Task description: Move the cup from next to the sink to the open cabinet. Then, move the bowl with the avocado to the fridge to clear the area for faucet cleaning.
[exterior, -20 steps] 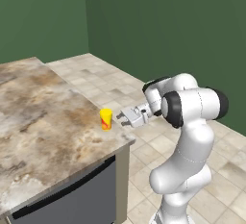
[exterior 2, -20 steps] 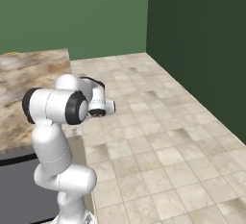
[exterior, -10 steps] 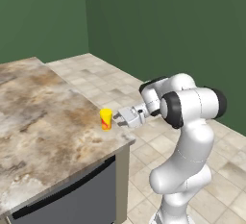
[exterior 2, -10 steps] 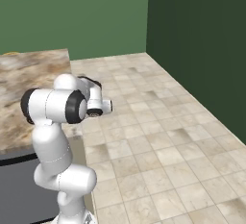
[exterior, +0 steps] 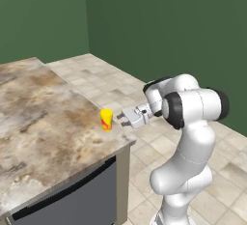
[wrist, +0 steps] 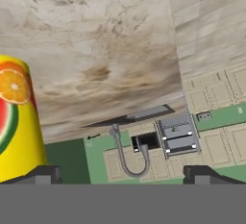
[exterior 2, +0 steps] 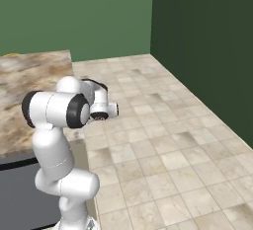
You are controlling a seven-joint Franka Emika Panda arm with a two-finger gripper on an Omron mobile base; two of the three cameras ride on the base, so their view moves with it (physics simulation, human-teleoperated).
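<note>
Cup [exterior: 106, 119] upright near marbled counter [exterior: 43, 122] corner, open end effector [exterior: 121, 118] beside it

Two rear base views sharing countertop [exterior: 43, 122], hand view close on cup [wrist: 14, 122]

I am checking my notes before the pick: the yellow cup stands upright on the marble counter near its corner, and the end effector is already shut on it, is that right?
Not quite. The cup does stand upright on the counter near its corner, but the end effector is open and beside the cup, not shut on it. The left base view shows the gap between them.
</note>
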